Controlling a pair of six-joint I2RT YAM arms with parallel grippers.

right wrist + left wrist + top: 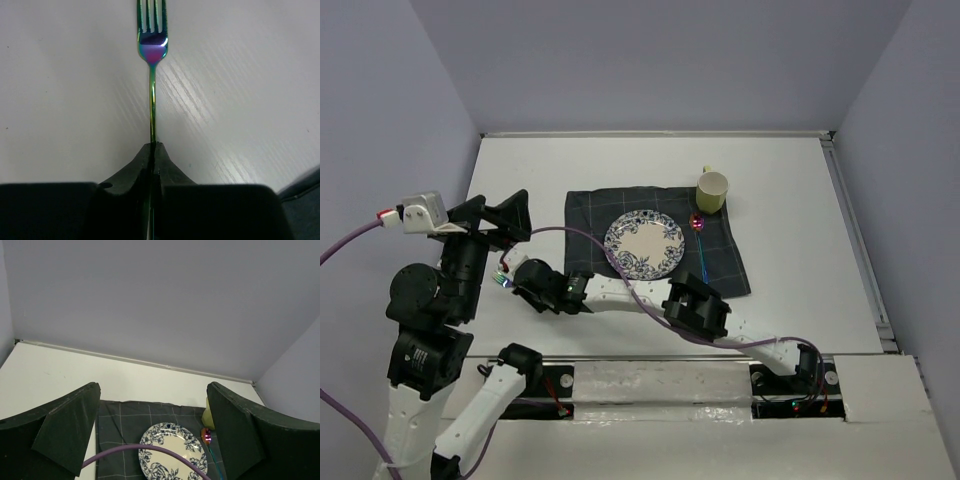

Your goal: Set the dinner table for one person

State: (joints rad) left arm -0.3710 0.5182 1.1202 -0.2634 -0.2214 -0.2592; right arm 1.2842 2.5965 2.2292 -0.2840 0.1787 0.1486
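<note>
My right gripper [522, 274] reaches across to the left of the dark navy cloth [720, 262] and is shut on the handle of an iridescent fork [152, 50]. In the right wrist view the right gripper [153, 146] holds the fork with its tines pointing away, low over the white dinner table [240, 75]. A blue-and-white floral plate [644, 244] sits on the cloth, with an iridescent spoon [700, 240] to its right and a yellow-green mug [712, 190] at the cloth's far right corner. My left gripper [152, 390] is open, empty and raised at the left, facing the plate [172, 452].
A purple cable [620, 280] arcs over the plate's near left and along the right arm. Lavender walls bound the table [520, 170] on three sides. The arm bases stand at the near edge.
</note>
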